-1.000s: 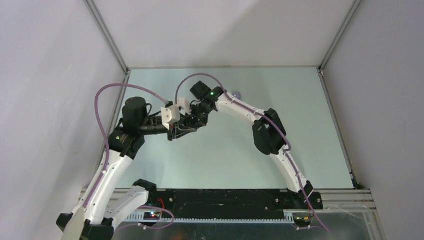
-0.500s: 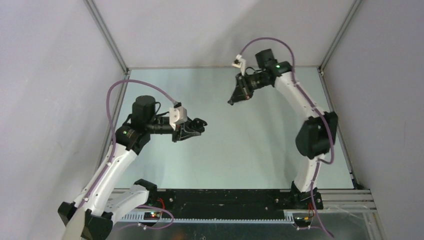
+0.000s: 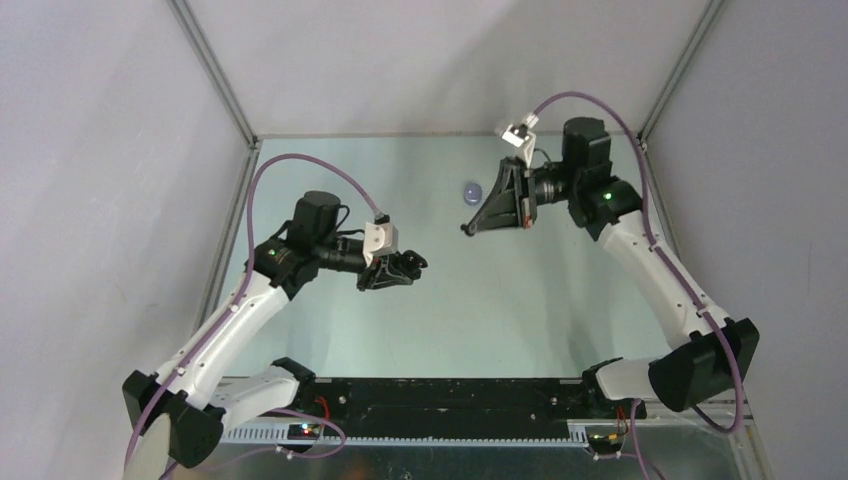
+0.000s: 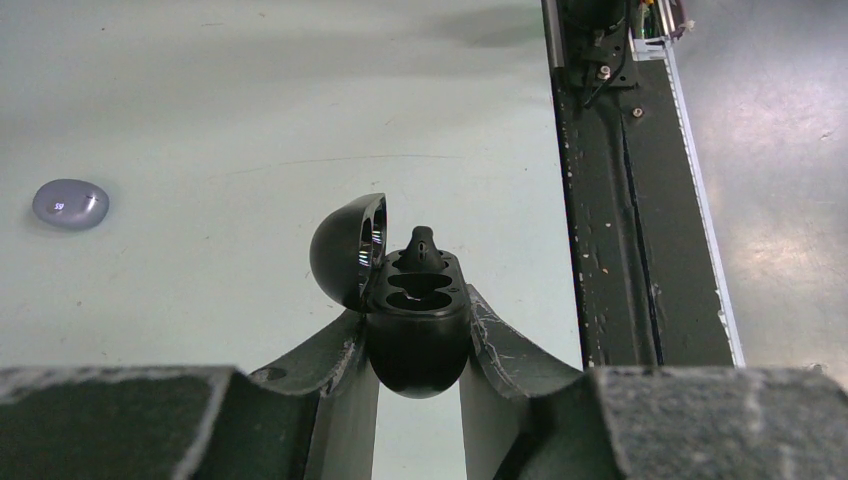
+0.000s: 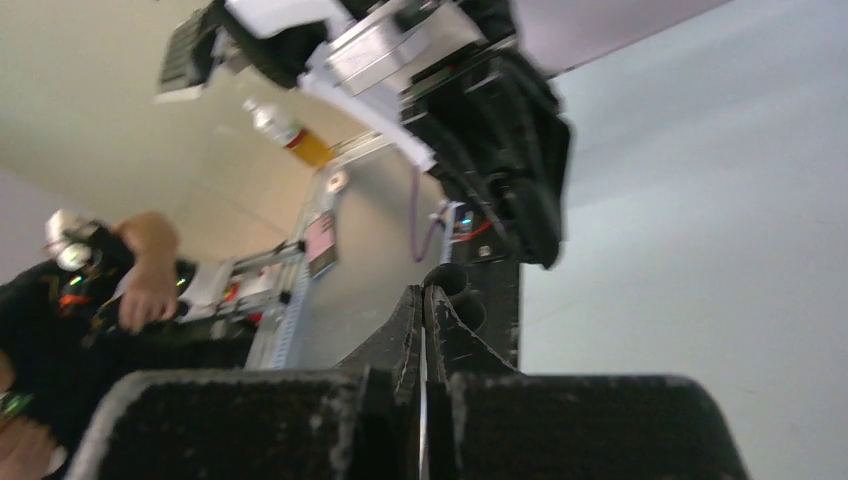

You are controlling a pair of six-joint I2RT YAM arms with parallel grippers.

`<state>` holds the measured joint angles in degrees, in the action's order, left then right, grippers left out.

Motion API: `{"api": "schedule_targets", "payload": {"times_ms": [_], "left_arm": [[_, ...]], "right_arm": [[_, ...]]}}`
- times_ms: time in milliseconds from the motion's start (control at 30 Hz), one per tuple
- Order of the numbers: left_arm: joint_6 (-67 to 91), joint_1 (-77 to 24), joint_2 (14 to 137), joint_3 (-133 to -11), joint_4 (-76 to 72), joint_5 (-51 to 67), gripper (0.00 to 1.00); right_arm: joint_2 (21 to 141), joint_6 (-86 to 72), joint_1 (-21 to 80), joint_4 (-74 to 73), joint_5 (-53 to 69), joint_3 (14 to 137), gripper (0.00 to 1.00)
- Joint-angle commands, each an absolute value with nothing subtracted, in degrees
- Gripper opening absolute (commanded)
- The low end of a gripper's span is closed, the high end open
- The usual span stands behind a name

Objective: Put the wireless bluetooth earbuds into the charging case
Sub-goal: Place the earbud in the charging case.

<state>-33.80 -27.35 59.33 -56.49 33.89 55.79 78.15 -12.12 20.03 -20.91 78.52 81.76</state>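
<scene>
My left gripper is shut on the black charging case and holds it above the table with its lid open. One black earbud stands in the far end of the case, and the nearer sockets look empty. My right gripper is raised in the air right of the case, apart from it, pointing left. Its fingers are pressed together with a second black earbud held at their tips. No purple earbuds show in any view.
A glossy lilac pebble-shaped thing, about case size, lies on the pale green table toward the back; it also shows in the left wrist view. A black rail runs along the near edge. Grey walls enclose three sides.
My right arm has swung up and to the right, away from the left gripper where its fingers were at the case. My left gripper has shifted a little right, still holding the case.
</scene>
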Motion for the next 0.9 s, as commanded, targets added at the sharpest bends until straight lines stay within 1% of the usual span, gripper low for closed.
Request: {"api": "schedule_targets", "payload": {"times_ms": [0,133,300,467,667,867], "left_arm": [[-36.25,-28.08,59.34,-59.31,34.67,56.94,0.08],[-36.66,-28.2,59.34,-59.37,35.16,57.76,0.08],[-36.15,-28.34,59.74,-59.3,34.83,58.86,0.07],[-35.08,-28.3,60.22,-59.09,34.09,60.25,0.08],[-34.36,-28.31,60.0,-58.96,33.56,61.21,0.08],[-33.71,-28.3,59.56,-58.27,32.68,61.33,0.07]], "right_arm": [[75.96,-23.34,25.1,-2.99,84.25,75.56,0.0],[76.32,-18.05,30.38,-6.6,80.75,74.83,0.0],[78.55,-16.1,34.92,-4.74,76.94,74.7,0.0],[81.23,-15.52,37.38,-2.1,74.09,74.66,0.0],[84.79,-12.36,39.39,-2.54,72.04,74.68,0.0],[85.88,-8.97,41.3,-3.84,70.66,74.64,0.0]]}}
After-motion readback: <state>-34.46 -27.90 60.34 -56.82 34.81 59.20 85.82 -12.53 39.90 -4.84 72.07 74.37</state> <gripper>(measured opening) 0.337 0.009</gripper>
